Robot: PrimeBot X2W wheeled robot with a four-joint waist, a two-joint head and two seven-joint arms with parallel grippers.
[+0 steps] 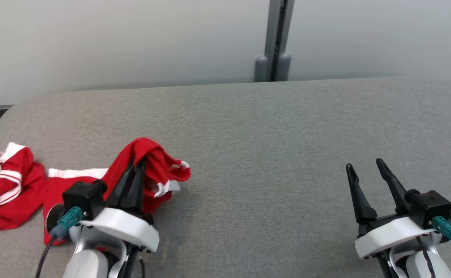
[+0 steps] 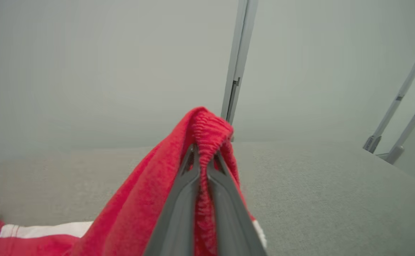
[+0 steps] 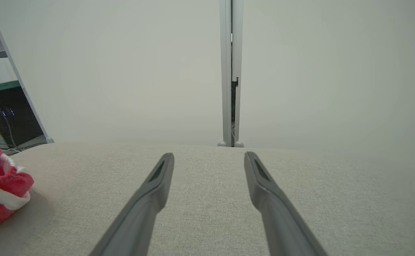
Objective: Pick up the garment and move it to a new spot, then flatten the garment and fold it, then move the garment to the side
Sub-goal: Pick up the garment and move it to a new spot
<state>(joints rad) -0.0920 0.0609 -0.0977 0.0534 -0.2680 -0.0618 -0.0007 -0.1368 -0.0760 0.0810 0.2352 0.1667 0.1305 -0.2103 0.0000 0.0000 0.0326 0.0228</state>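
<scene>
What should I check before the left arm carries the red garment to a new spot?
1. Left gripper shut on the red garment: ok, a ribbed fold is pinched between its fingers.
2. Garment lifted off the grey table: not ok, only the gripped fold is raised; the rest lies on the surface.
3. Right gripper open and holding nothing: ok.
4. Bare table surface between the two grippers for setting down: ok.
5. Garment wholly on the table at its left end: cannot tell, it runs to the head view's edge.
6. Layers of cloth in the grip: cannot tell.
</scene>
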